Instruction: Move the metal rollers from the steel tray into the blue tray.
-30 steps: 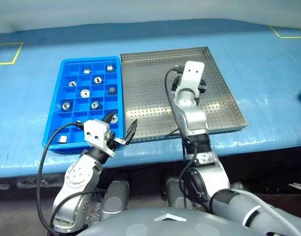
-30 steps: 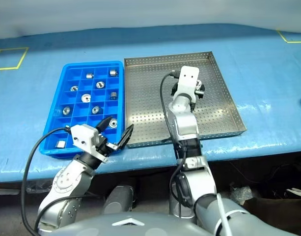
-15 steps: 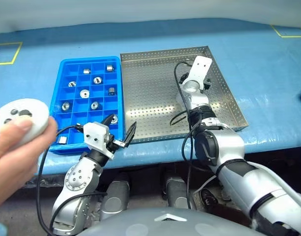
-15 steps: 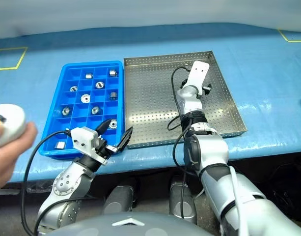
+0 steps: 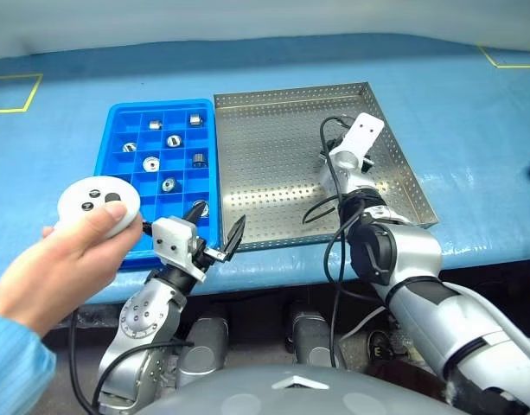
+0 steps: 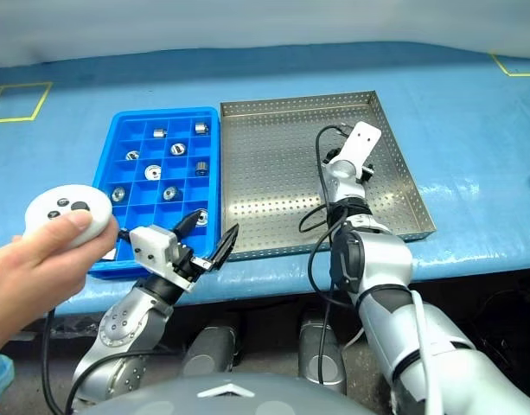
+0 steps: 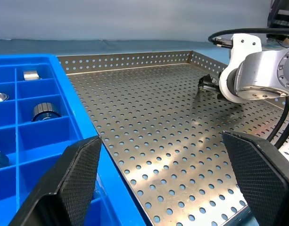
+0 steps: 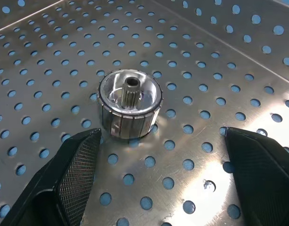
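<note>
Over the right part of the steel tray [image 5: 273, 164], the right gripper [image 8: 158, 179] hangs low with its two black fingers spread wide on either side of one metal roller [image 8: 129, 103], which stands upright on the perforated floor just ahead of them, not yet touched. The step in hand looks like the approach to a pickup: the next move calls for easing forward until the roller sits between the pads, then closing on its ribbed sides. Nine or so other rollers already lie in compartments of the blue tray [image 5: 113, 130], left of the steel tray. The left gripper [image 7: 172, 174] waits at the near edge where the two trays meet, fingers released and holding nothing.

Compared with a second ago, the right arm has swung further right and dropped lower, and a person's hand [image 5: 61, 272] holding a white remote [image 5: 98, 206] has come in at the near left.
</note>
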